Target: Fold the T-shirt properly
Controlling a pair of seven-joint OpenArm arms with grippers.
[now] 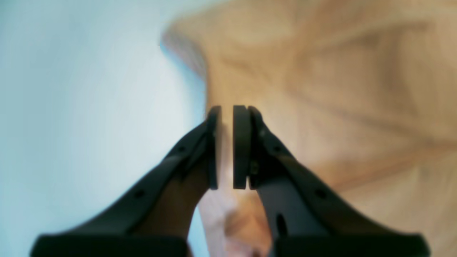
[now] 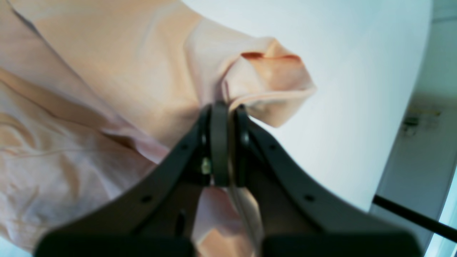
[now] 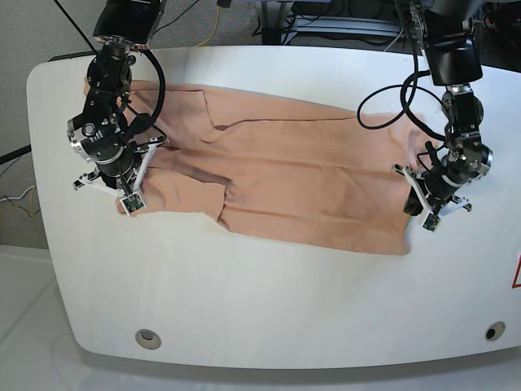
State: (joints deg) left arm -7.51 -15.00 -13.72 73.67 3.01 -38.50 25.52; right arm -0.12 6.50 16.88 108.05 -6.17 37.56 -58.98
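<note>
One peach T-shirt [image 3: 285,175] lies spread lengthwise across the far half of a white table [image 3: 244,301], wrinkled, with creases running along its length and one sleeve jutting toward the near edge at left. Two arms work it. At the scene's left, the right gripper [image 2: 226,107] has its fingers clamped together on a bunched fold of the shirt's left end, a sleeve opening puckered just beyond the tips. At the scene's right, the left gripper [image 1: 226,109] pinches the shirt's right edge between nearly closed fingers, cloth showing in the slim gap. Black cables [image 3: 391,110] loop from both arms over the fabric. Two round holes [image 3: 147,336] sit in the table's near corners.
</note>
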